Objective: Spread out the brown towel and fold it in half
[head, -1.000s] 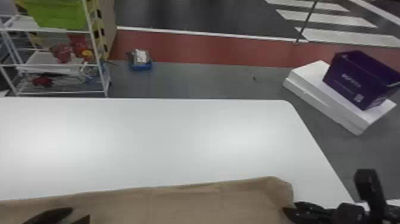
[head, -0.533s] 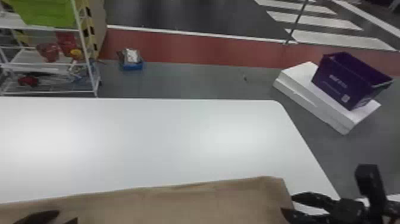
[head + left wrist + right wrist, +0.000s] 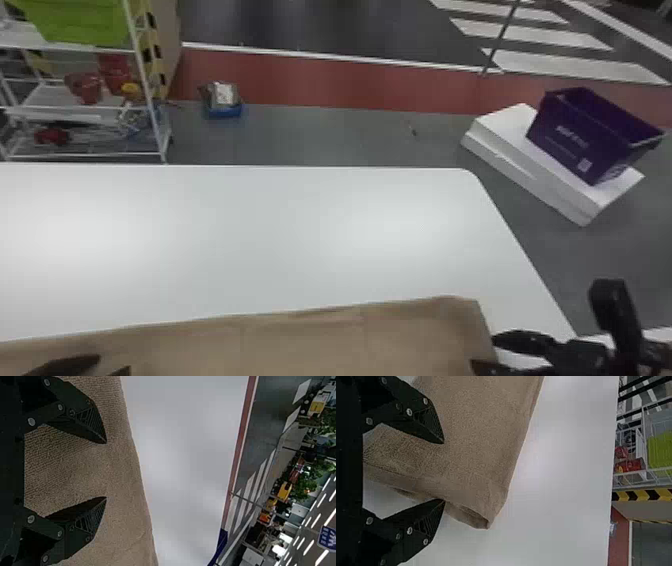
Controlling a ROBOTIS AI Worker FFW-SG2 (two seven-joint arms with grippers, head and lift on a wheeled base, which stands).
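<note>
The brown towel (image 3: 300,345) lies on the white table along the head view's bottom edge. Over its left part is my left gripper (image 3: 114,362); at its right edge, beside the corner, is my right gripper (image 3: 483,352). In the left wrist view, the left gripper (image 3: 106,470) is open above the towel (image 3: 123,506), no cloth pinched. The right wrist view has the right gripper (image 3: 443,471) open, the towel's edge (image 3: 455,490) running between its fingers without being gripped. Close by, the corner is slightly curled, with a loose fold beneath.
The white table (image 3: 260,240) extends beyond the towel to a rounded far right corner. On the floor past it are a white shelf rack (image 3: 85,155) at the left, a small blue box (image 3: 223,111), and a purple crate (image 3: 575,140) on white boxes at the right.
My right gripper has opened and let go of the towel's right edge, which now lies flatter. The head view's background has shifted slightly left. My left gripper stays over the towel.
</note>
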